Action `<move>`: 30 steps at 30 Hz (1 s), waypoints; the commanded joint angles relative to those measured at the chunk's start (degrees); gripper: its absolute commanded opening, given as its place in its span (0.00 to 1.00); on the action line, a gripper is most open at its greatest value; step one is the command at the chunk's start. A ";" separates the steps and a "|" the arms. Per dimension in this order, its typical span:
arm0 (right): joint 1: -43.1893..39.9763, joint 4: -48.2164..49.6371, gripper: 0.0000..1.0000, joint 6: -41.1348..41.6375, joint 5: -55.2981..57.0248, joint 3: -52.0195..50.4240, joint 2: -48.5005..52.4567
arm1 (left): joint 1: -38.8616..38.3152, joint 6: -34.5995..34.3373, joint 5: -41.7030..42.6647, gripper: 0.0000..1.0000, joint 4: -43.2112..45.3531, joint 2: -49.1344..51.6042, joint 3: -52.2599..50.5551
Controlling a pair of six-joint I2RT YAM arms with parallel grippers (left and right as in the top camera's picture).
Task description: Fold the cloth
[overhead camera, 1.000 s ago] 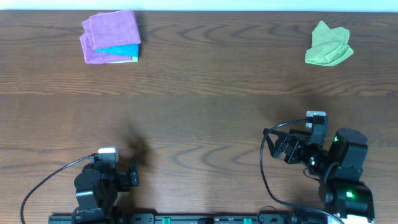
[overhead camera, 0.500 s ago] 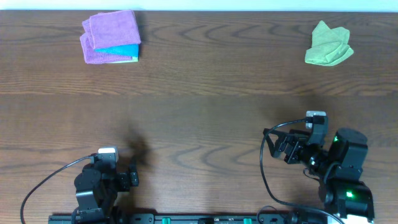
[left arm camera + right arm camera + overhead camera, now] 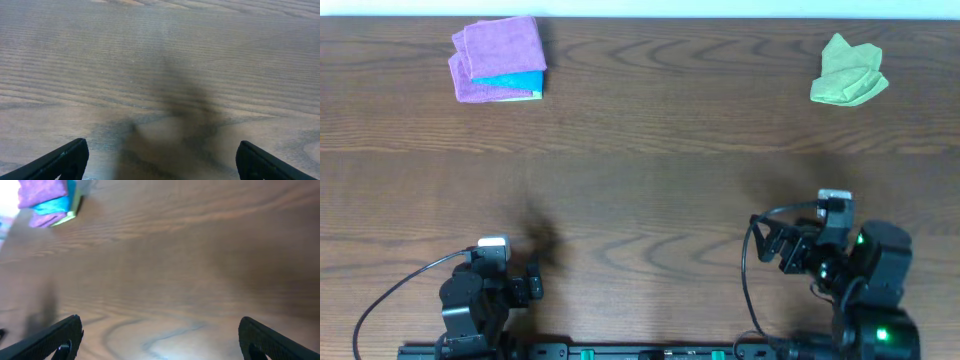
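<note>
A crumpled green cloth (image 3: 848,72) lies at the far right of the wooden table (image 3: 640,180). My right gripper (image 3: 772,243) is open and empty near the front right edge, well short of the cloth. In the right wrist view its fingers (image 3: 160,337) are spread wide over bare wood, and the green cloth is out of that view. My left gripper (image 3: 525,285) is at the front left. In the left wrist view it (image 3: 162,162) is open and empty over bare wood.
A folded stack of purple, blue and green cloths (image 3: 498,60) sits at the far left. It also shows at the top left of the right wrist view (image 3: 47,202). Black cables run from both arm bases at the front edge.
My right arm has drawn back a little toward the front edge. The left arm and both cloths have not moved.
</note>
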 commanded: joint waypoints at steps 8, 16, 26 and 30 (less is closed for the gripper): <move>2.54 4.92 0.99 -11.41 11.63 -15.74 -17.05 | -0.28 0.09 -1.05 0.95 -0.48 -0.48 -1.27; 2.54 4.68 0.99 -16.31 15.58 -20.83 -25.99 | -0.28 0.09 -1.05 0.95 -0.48 -0.48 -1.27; 2.54 3.32 0.99 -18.75 21.77 -20.90 -29.68 | -0.28 0.09 -1.05 0.95 -0.48 -0.48 -1.27; 2.54 1.36 0.99 -18.45 22.45 -20.83 -29.90 | -0.28 0.09 -1.05 0.95 -0.48 -0.48 -1.27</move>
